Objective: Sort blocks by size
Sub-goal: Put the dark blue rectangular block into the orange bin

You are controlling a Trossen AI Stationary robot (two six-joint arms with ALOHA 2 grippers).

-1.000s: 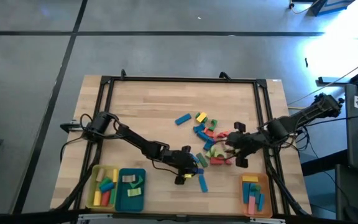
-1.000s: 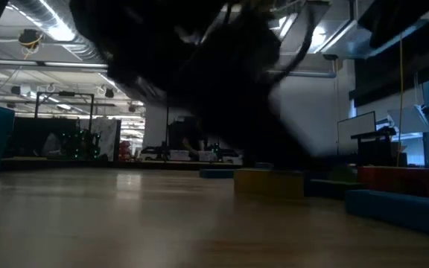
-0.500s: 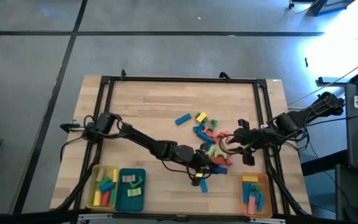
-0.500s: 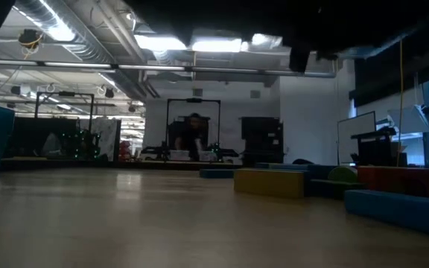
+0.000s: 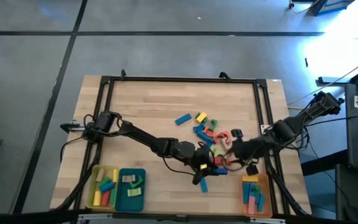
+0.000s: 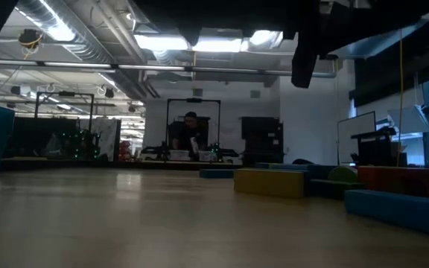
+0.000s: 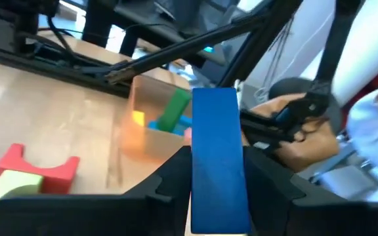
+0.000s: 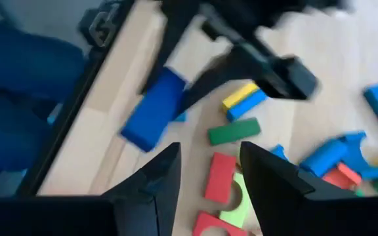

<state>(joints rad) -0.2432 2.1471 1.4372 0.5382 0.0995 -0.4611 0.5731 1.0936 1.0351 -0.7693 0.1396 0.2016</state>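
Seen from overhead: wooden counter (image 5: 142,106) inside a black frame, with two dark arms reaching toward a jumble of small coloured blocks (image 5: 207,130) right of centre. Left claw (image 5: 201,173) raised well above the counter's near half, clamped on a long blue block (image 7: 218,157) that stands upright between its two dark fingers (image 7: 166,187) in the left wrist view. Beyond it there, a red arch block (image 7: 39,169) beside a pale green piece on the wood, and an orange tray (image 7: 151,124) holding green, blue and yellow pieces. Right claw (image 5: 236,149) poised at the pile's right edge, fingers (image 8: 151,190) apart with nothing between them; below them in the right wrist view a red bar (image 8: 219,177), a green bar (image 8: 233,131) and a yellow and blue pair (image 8: 243,99) lying loose. Near front left edge of the counter, a yellow tray (image 5: 102,186) and a teal tray (image 5: 131,190), each with a few blocks; orange tray near the front right corner. From counter level, only dim wood, a few blocks at the right, and a person (image 6: 190,134) far back in the room.
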